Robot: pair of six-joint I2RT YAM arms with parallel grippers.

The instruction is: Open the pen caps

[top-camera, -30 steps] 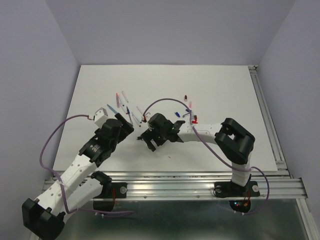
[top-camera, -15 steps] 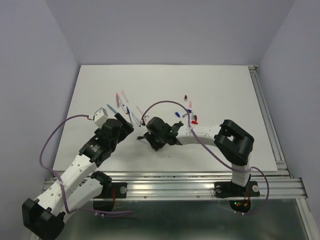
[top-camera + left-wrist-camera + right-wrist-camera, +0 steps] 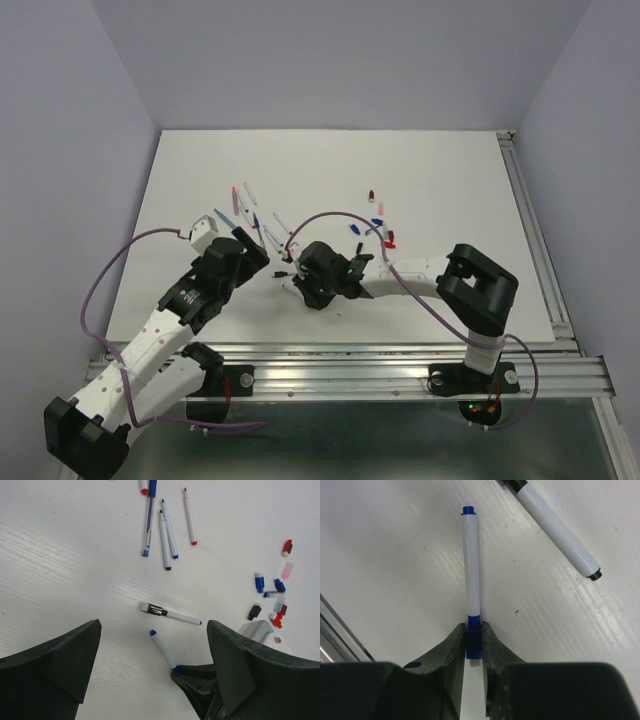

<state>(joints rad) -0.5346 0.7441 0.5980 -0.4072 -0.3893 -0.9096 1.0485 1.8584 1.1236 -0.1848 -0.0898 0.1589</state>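
A white pen [image 3: 471,565] lies on the table with its blue pen cap [image 3: 474,639] at the near end. My right gripper [image 3: 473,630] is shut on that cap, one finger pressed to each side. The same pen [image 3: 162,649] shows in the left wrist view, its cap [image 3: 175,669] at the tip of the right gripper [image 3: 202,682]. My left gripper [image 3: 153,625] hangs open just above and to the left of the pen, holding nothing. From above, the two grippers [image 3: 255,255] [image 3: 292,268] stand close together.
A white pen with a black cap [image 3: 167,613] lies just beyond the held one. Several more pens [image 3: 165,530] lie farther back. Loose red, blue and black caps [image 3: 272,595] are scattered to the right. The table's near edge rail [image 3: 340,352] runs in front of the grippers.
The right gripper has closed from wide open onto the blue cap and drawn slightly toward the near edge. The left arm has hardly moved and stays open.
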